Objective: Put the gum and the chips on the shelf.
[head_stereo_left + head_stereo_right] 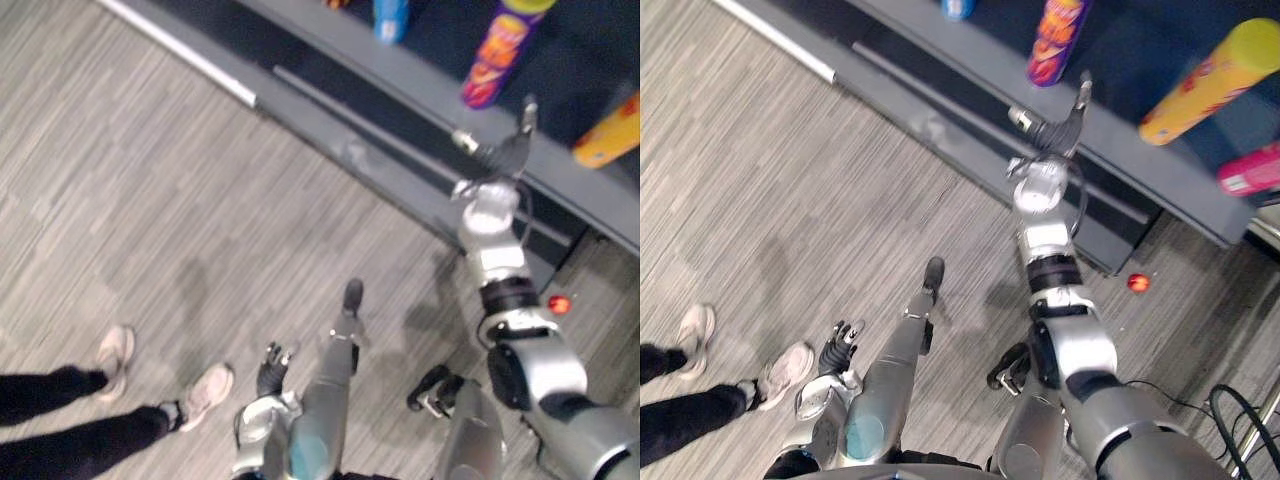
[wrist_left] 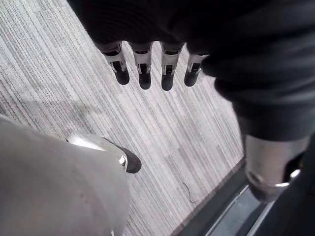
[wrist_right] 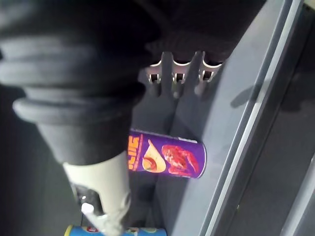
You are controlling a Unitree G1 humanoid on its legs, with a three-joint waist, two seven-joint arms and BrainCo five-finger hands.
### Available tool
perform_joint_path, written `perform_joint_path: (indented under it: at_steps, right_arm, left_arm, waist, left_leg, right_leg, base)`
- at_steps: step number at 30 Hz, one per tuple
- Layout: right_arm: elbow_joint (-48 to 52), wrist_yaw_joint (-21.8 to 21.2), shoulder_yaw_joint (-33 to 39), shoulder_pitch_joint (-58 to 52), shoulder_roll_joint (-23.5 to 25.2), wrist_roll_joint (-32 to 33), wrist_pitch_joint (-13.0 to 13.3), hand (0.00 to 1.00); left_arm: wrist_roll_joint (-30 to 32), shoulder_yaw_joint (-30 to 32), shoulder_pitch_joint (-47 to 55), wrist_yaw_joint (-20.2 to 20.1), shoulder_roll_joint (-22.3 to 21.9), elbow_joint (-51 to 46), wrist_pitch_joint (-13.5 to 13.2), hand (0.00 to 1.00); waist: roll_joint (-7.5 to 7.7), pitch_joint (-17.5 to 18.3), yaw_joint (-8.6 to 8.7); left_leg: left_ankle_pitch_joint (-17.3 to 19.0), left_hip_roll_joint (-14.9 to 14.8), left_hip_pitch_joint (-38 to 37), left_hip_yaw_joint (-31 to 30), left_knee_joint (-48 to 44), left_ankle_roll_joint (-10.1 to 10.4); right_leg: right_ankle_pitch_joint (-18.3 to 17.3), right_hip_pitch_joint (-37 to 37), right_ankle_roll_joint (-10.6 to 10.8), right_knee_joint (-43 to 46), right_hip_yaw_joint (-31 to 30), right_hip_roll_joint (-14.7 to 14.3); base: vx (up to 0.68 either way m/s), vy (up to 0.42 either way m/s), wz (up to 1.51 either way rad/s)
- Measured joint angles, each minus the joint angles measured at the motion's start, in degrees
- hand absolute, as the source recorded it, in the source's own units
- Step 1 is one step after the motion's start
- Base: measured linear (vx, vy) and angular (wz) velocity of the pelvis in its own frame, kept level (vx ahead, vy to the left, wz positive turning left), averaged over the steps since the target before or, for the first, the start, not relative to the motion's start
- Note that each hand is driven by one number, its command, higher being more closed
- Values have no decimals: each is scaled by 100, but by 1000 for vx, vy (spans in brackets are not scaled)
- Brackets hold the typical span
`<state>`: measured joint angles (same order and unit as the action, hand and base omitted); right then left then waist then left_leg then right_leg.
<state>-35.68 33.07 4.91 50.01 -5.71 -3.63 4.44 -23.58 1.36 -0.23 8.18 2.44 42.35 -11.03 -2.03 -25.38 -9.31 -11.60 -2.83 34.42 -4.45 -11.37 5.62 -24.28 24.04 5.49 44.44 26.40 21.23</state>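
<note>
Shelf (image 1: 420,80): grey board, dark back panel. A purple chips can (image 1: 495,55) stands upright near the front edge. A blue can (image 1: 390,18) stands further along toward the robot's left, and an orange can (image 1: 1210,80) stands toward its right. A pink pack (image 1: 1250,170) sits past the orange one at the right end. Can contents not visible.

Floor (image 1: 200,200): grey striped planks. A small red thing (image 1: 1137,283) lies on it by the shelf's foot; can't tell what it is. A person's legs and pale shoes (image 1: 205,390) are at the robot's left.

Right hand (image 1: 1060,125) is stretched out over the shelf's front edge with fingers (image 3: 176,78) straight, holding nothing. The chips can is just beside it, further in on the board, not touching.

Left hand (image 1: 270,370) hangs low over the floor, well away from the shelf, fingers (image 2: 143,73) straight, empty.
</note>
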Motion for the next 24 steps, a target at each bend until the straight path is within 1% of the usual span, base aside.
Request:
perform_joint_path:
  at_steps: [1,2,3,4,5,6,7,8,9,10,11,12,13,14,15,16,17,18,19,20,22,24]
  right_arm:
    - [145,-52,-116,-338,170,-22,3,0]
    - [369,-126,-296,-750,367,-39,11,0]
    - [444,-163,-395,-934,465,-63,24,0]
    - [591,-275,-598,-1317,618,-103,81,0]
    - [644,-362,-696,-1508,679,-127,122,0]
    - [748,-502,-894,-1881,725,-207,131,0]
    - [829,-628,-1048,-2170,725,-306,149,0]
    - [847,-862,-1220,-2512,703,-329,184,0]
    - [871,-1114,-1369,-2901,639,-361,210,0]
    - [926,-1212,-1434,-3120,607,-422,214,0]
    - [1108,-1540,-1450,-3724,530,-548,248,0]
    - [1132,-1607,-1454,-3834,515,-546,256,0]
    - [1221,-1918,-1442,-4280,474,-533,263,0]
    - [1227,-2162,-1446,-4652,392,-516,308,0]
    - [1227,-2266,-1445,-4834,366,-506,336,0]
    - [1225,-2485,-1433,-5162,301,-501,342,0]
    - [1203,-2692,-1409,-5479,216,-490,348,0]
    - [1156,-2788,-1361,-5618,202,-489,363,0]
    - [927,-2921,-1238,-5852,229,-480,392,0]
    - [613,-3005,-1089,-6018,250,-465,390,0]
    - [148,-3077,-830,-6197,254,-370,385,0]
    - [-259,-3084,-528,-6330,257,-256,380,0]
  left_arm:
    - [20,91,-27,-1,1,128,2,0]
    - [21,175,-27,0,2,248,2,0]
    - [26,212,-27,-2,7,326,3,0]
    - [142,299,-42,-9,62,461,13,0]
    - [224,324,-60,-25,117,542,18,0]
    - [292,335,-107,-72,234,720,45,0]
    - [414,353,-163,-92,252,886,56,0]
    - [486,366,-177,-144,363,1077,94,0]
    - [663,455,-176,-212,468,1301,187,0]
    - [751,543,-177,-239,495,1430,234,0]
    - [973,791,-153,-239,516,1725,362,0]
    - [1016,835,-138,-239,522,1772,391,0]
    - [1218,940,-57,-251,563,1934,471,0]
    - [1382,1038,79,-273,576,2007,543,0]
    - [1407,1071,133,-286,576,2073,556,0]
    - [1571,1166,226,-312,569,2151,620,0]
    - [1670,1278,338,-347,536,2177,637,0]
    - [1744,1324,415,-360,512,2177,644,0]
    - [1785,1454,544,-369,452,2200,651,0]
    - [1842,1525,654,-362,406,2270,653,0]
    - [1887,1673,795,-354,303,2338,655,0]
    - [1896,1763,866,-332,253,2342,655,0]
  waist:
    - [31,13,12]
    - [62,30,100]
    - [90,51,134]
    - [155,83,208]
    - [189,102,248]
    - [224,120,319]
    - [235,126,354]
    - [292,174,443]
    - [378,332,477]
    - [418,425,494]
    - [498,609,581]
    - [514,646,594]
    - [565,780,624]
    - [596,909,717]
    - [587,979,752]
    - [587,1049,810]
    - [593,1151,823]
    - [590,1227,828]
    - [573,1387,847]
    - [553,1543,865]
    - [499,1724,910]
    - [446,1823,944]
  left_leg:
    - [122,-85,-184,112,-107,2]
    - [257,-166,-371,198,-213,12]
    - [313,-205,-458,227,-255,10]
    - [407,-318,-628,316,-309,34]
    - [434,-377,-722,373,-307,40]
    - [502,-494,-929,422,-301,56]
    - [535,-565,-1094,467,-271,73]
    - [574,-637,-1319,561,-172,83]
    - [578,-691,-1486,703,-26,81]
    - [578,-712,-1542,755,28,81]
    - [577,-752,-1724,884,166,78]
    - [576,-754,-1755,911,192,77]
    - [576,-755,-1918,1043,302,76]
    - [577,-741,-2075,1178,417,75]
    - [577,-735,-2132,1215,465,75]
    - [577,-735,-2311,1314,570,75]
    - [577,-741,-2501,1443,699,76]
    - [576,-746,-2585,1509,771,76]
    - [567,-757,-2756,1643,914,83]
    - [534,-753,-2927,1767,1083,88]
    - [451,-738,-3193,1922,1400,114]
    - [331,-716,-3386,2000,1696,111]
  right_leg:
    - [52,-191,7,-134,-105,-93]
    - [96,-427,19,-286,-165,-188]
    - [123,-520,27,-365,-199,-244]
    - [196,-700,22,-548,-293,-375]
    - [244,-785,25,-652,-353,-449]
    - [350,-994,28,-895,-445,-606]
    - [444,-1175,33,-1114,-502,-726]
    - [530,-1362,40,-1374,-593,-841]
    - [613,-1443,57,-1579,-725,-923]
    - [660,-1465,61,-1676,-783,-954]
    - [761,-1584,78,-1898,-881,-993]
    - [779,-1610,85,-1940,-901,-1000]
    - [851,-1697,106,-2073,-1007,-1006]
    - [914,-1777,124,-2228,-1108,-1022]
    - [954,-1823,134,-2306,-1136,-1034]
    - [1012,-1956,146,-2462,-1199,-1051]
    - [1058,-2058,154,-2580,-1316,-1079]
    - [1090,-2092,155,-2646,-1375,-1112]
    - [1148,-2172,166,-2786,-1457,-1140]
    - [1202,-2250,168,-2909,-1555,-1165]
    - [1271,-2350,178,-3075,-1668,-1201]
    - [1296,-2393,181,-3155,-1720,-1226]
  base:
    - [52,-56,-53]
    - [53,-52,-52]
    - [52,-51,-53]
    - [37,-38,-46]
    - [49,-53,-61]
    - [48,-42,-54]
    - [63,-28,-61]
    - [56,-6,-64]
    - [54,10,-57]
    - [105,15,-58]
    - [91,15,-34]
    - [125,19,-41]
    - [99,23,-40]
    - [119,33,-45]
    - [113,37,-39]
    - [95,33,-40]
    - [104,18,-43]
    - [97,3,-51]
    - [99,-7,-49]
    - [85,1,-49]
    - [67,9,-38]
    - [40,11,-21]
